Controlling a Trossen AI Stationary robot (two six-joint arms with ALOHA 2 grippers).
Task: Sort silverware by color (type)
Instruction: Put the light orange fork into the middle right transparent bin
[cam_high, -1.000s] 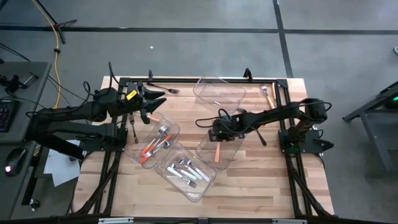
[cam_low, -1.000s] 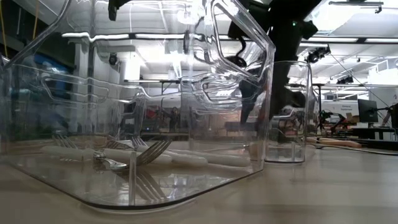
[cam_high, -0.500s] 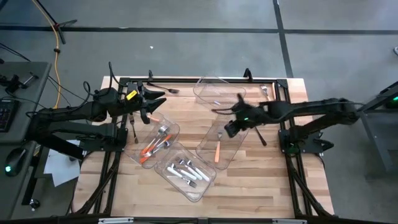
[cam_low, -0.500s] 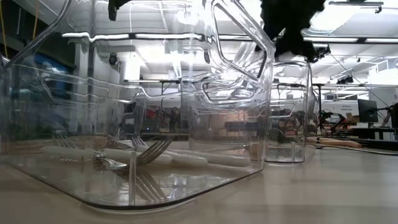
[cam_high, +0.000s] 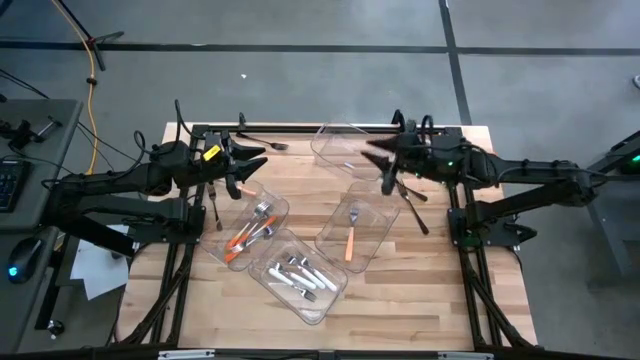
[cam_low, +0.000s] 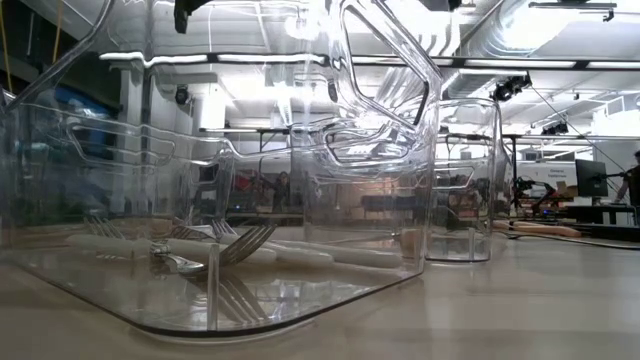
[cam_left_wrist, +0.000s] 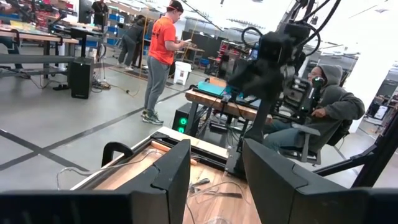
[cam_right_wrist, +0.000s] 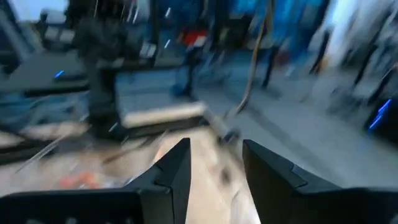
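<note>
Silverware is sorted for you in three clear bins: orange-handled pieces (cam_high: 245, 236) left, white-handled pieces (cam_high: 299, 274) nearest, one orange-handled fork (cam_high: 351, 232) right. Your right gripper (cam_high: 372, 152) hangs spread and empty over the far bin (cam_high: 352, 150); your left gripper (cam_high: 256, 158) waits far left, spread.

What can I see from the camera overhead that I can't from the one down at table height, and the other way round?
Only the high view shows both arms: the left gripper open at the table's far left, the right gripper open over the far bin, plus the orange-handled fork lying in its own bin.

Only the low view shows the room behind, with ceiling lights.

Both show the white-handled silverware in its clear bin.
</note>
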